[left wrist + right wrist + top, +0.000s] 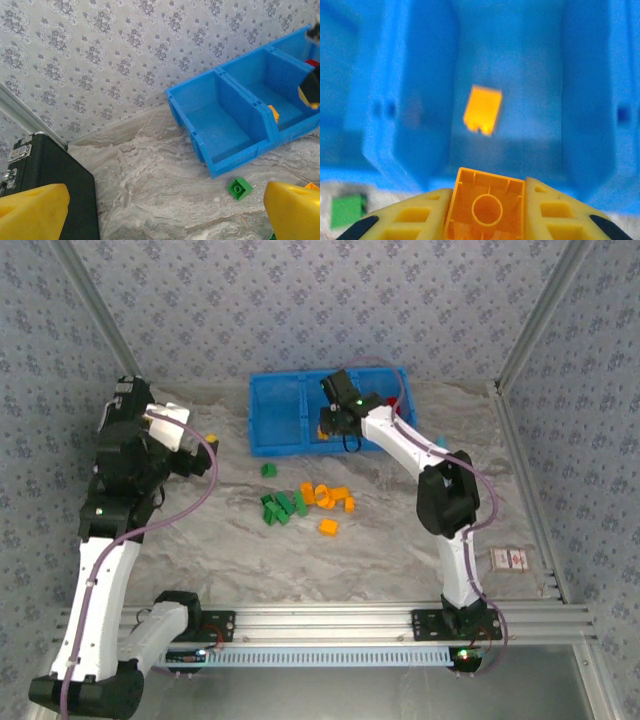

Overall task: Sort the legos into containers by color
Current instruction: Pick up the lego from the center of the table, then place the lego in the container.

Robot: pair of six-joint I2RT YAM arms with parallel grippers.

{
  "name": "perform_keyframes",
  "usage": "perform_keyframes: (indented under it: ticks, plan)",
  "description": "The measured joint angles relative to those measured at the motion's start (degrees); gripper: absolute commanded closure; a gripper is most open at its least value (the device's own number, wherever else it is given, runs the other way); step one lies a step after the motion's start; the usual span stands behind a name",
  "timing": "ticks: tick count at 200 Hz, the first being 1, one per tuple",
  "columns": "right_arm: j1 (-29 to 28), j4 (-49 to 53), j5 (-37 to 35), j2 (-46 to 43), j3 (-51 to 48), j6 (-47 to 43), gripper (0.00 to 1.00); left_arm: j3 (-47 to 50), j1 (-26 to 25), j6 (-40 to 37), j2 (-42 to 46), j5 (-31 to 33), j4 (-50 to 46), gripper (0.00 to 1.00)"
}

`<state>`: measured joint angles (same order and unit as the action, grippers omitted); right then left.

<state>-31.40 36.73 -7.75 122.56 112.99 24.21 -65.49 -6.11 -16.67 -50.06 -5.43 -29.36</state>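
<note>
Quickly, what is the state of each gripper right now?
Left gripper: open, holding nothing.
Right gripper: closed on an orange lego, above the blue bin.

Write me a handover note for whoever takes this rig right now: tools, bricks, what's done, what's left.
Left tool: open, empty, hovering over the table left of the blue bin.
Right tool: shut on an orange brick, above the bin's middle compartment.
Done: another orange brick lies in that compartment; a red piece shows in the right one; the left compartment looks empty.
Left: drop the held brick, then sort the green bricks and orange pile in front of the bin.
</note>
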Motion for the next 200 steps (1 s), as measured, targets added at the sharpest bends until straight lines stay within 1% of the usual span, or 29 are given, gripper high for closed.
perform_keyframes:
  ticks: [45,61,82,116,149,175,184,200]
  plan:
    - [3.2,2.9,1.5,14.3,18.4,-3.1,0.68,0.2,1.3,-0.3,-2.7,0.3,0.0,0.00]
    - [4.0,4.7,2.2,19.6,24.3,-3.8,0.64,0.2,2.1,-0.2,-3.9,0.3,0.0,0.00]
    - [4.3,6.0,3.5,23.5,28.0,-4.4,0.59,0.2,3.2,0.0,-6.0,-0.2,0.0,0.00]
    - [4.4,6.8,4.8,24.6,28.3,-4.8,0.49,0.1,5.2,1.1,-9.7,-2.2,-0.2,0.00]
    - [4.2,6.0,5.0,23.6,25.9,-5.4,0.48,0.0,5.7,1.9,-10.4,-3.6,-0.5,0.00]
    - [3.4,5.9,4.5,20.7,20.8,-5.9,0.46,-0.6,5.8,2.8,-10.2,-4.6,-0.5,0.00]
    - [2.9,5.9,4.3,18.6,18.0,-6.1,0.45,-0.6,6.0,2.9,-9.9,-4.9,-0.5,0.00]
    - [1.8,5.4,3.9,14.1,12.4,-6.1,0.46,-0.6,6.1,3.3,-8.8,-5.4,-0.4,0.00]
